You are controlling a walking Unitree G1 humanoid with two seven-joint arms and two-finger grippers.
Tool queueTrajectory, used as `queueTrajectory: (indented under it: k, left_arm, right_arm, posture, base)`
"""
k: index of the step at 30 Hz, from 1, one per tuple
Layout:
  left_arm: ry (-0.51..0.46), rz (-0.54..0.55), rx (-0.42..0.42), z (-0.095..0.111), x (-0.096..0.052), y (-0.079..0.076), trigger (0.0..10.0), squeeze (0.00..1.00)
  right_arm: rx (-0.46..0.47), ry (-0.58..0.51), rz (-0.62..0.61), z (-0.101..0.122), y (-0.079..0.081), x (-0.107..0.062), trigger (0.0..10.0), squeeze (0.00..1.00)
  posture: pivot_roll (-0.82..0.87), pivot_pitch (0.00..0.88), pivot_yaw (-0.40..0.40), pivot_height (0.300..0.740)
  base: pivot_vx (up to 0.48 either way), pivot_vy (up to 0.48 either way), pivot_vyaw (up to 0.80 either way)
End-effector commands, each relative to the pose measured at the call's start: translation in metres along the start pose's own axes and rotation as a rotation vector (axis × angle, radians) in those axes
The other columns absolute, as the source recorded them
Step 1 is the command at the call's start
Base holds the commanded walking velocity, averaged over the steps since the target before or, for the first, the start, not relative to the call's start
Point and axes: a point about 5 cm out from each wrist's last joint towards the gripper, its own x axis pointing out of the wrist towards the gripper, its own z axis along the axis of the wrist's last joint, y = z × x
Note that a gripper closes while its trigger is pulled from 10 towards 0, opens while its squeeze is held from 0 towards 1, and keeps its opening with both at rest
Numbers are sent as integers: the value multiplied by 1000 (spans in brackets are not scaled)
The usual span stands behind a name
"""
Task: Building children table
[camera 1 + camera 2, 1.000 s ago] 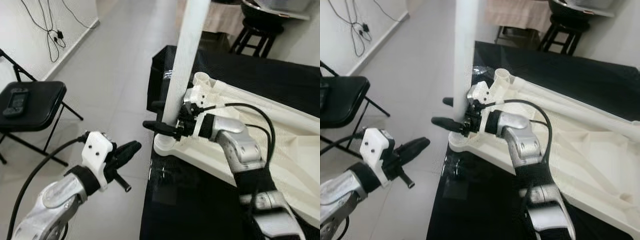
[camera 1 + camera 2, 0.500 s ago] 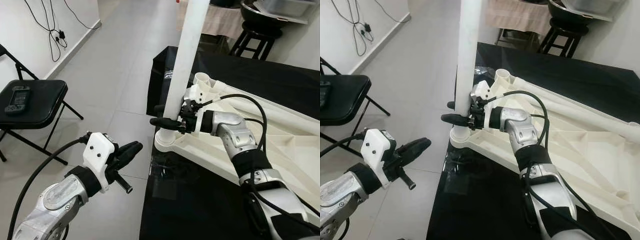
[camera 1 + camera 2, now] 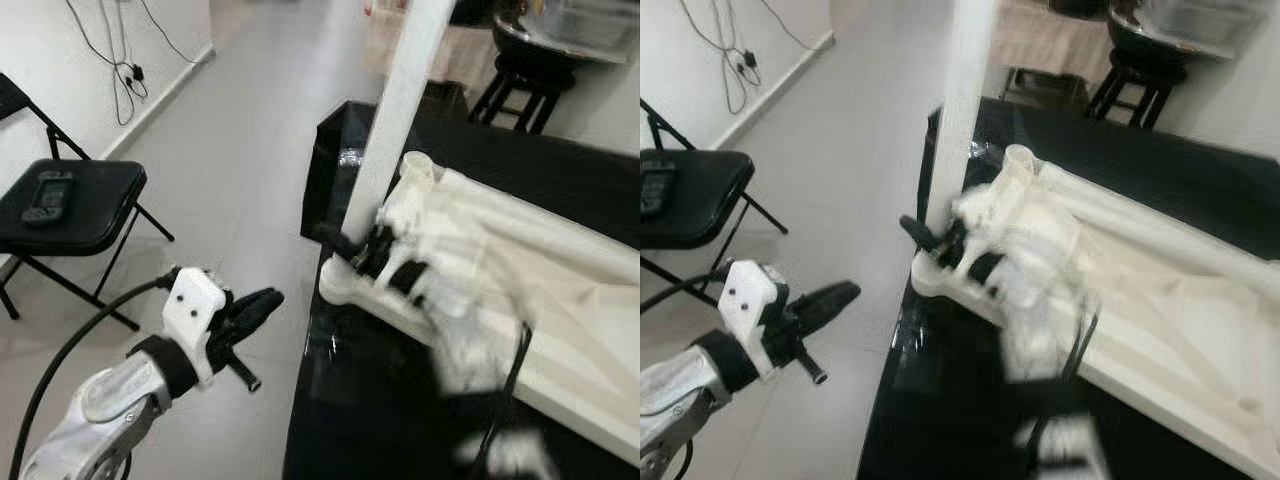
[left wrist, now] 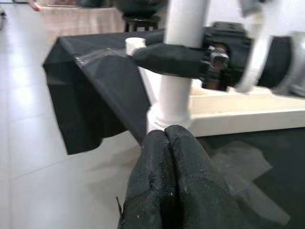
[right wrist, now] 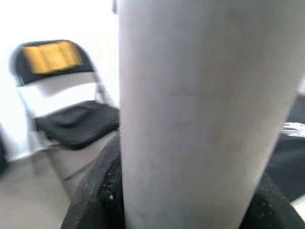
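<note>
A white table leg point(image 3: 395, 130) stands upright in the corner socket of the upturned white children's table top point(image 3: 560, 330), which lies on a black-covered table. My right gripper point(image 3: 347, 238) is closed around the leg just above the socket, one black finger point(image 4: 167, 55) on its near side. That arm is blurred. In the right wrist view the leg point(image 5: 200, 109) sits between the fingers. My left gripper point(image 3: 262, 300) is shut and holds nothing. It hangs over the floor, left of the table's edge and apart from the leg.
A black folding chair point(image 3: 75, 205) with a dark handset point(image 3: 48, 195) on its seat stands at the left. A black stool point(image 3: 520, 75) is at the back. Cables point(image 3: 125, 70) hang on the left wall. The black table drops off at its left edge point(image 3: 310, 330).
My right arm has turned blurry with motion while its gripper stays at the base of the leg. The camera has shifted a little. My left gripper has barely moved.
</note>
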Motion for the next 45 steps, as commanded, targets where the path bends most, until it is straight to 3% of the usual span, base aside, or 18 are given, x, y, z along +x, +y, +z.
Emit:
queueTrajectory:
  k: [1,9,10,11,12,13,14,16,20,21,27,35,36,38,39,40,41,45]
  left_arm:
    - [-2,-19,-4,-1,0,-2,10000,0]
    - [-9,-32,-2,-1,3,-6,10000,0]
    - [-9,-31,-1,-1,3,-5,10000,0]
    - [-9,-31,-1,-1,3,-5,10000,0]
    - [-10,-31,-1,-1,4,-5,10000,0]
    - [-11,-32,0,-1,4,-5,10000,0]
    - [-12,-35,-2,0,5,-5,10000,0]
    - [-14,-39,-7,0,6,-6,10000,0]
    - [-15,-39,-8,0,6,-6,10000,0]
    - [-13,-38,-6,0,5,-7,10000,0]
    - [-4,-31,-3,2,1,-10,10000,0]
    - [23,-13,-10,3,-9,-13,10000,0]
    - [30,-9,-13,4,-11,-15,10000,0]
    - [31,-9,-14,4,-13,-15,10000,0]
    - [32,-6,-15,5,-14,-16,10000,0]
    - [33,-4,-15,5,-15,-16,10000,0]
    - [36,-1,-15,5,-16,-16,10000,0]
    - [44,5,-13,6,-18,-16,10000,0]
  right_arm:
    - [-91,204,-51,-33,-6,-13,0,0]
    - [-16,263,6,-40,-3,-8,0,0]
    - [-20,267,15,-39,-2,-6,10000,0]
    - [-20,267,15,-39,-2,-6,10000,0]
    - [-4,249,72,-34,1,-2,10000,227]
    - [6,235,113,-29,3,0,10000,227]
    - [47,182,218,-18,5,6,10000,1000]
    - [62,41,384,12,3,15,10000,1000]
    - [48,11,404,18,1,17,10000,1000]
    - [-34,25,539,22,-5,20,10000,0]
    - [-159,114,801,18,-15,22,10000,0]
    - [-128,128,834,29,-28,47,10000,0]
    - [-116,127,844,32,-32,50,8235,0]
    - [-115,127,847,33,-33,51,8235,0]
    - [-114,128,849,34,-35,52,4275,0]
    - [-114,129,851,35,-36,52,4275,0]
    - [-116,132,848,36,-37,53,941,0]
    - [-117,144,843,38,-41,55,0,0]
  posture:
    - [15,185,-112,740]
    - [31,185,-135,740]
    - [28,185,-128,740]
    - [28,185,-128,740]
    - [28,187,-126,740]
    - [28,187,-126,740]
    - [29,188,-126,740]
    - [31,189,-126,740]
    - [31,189,-126,740]
    - [54,200,-126,740]
    - [81,222,-135,740]
    - [120,278,-144,740]
    - [133,290,-151,740]
    - [135,292,-152,740]
    - [140,297,-153,740]
    - [140,297,-153,740]
    - [144,302,-154,740]
    - [144,303,-154,740]
  base:
    - [0,0,0]
    - [0,0,0]
    - [0,0,0]
    - [0,0,0]
    - [0,0,0]
    - [0,0,0]
    - [0,0,0]
    - [0,0,0]
    - [0,0,0]
    - [0,0,0]
    - [0,0,0]
    - [0,0,0]
    - [0,0,0]
    - [0,0,0]
    - [0,0,0]
    - [0,0,0]
    - [0,0,0]
    - [0,0,0]
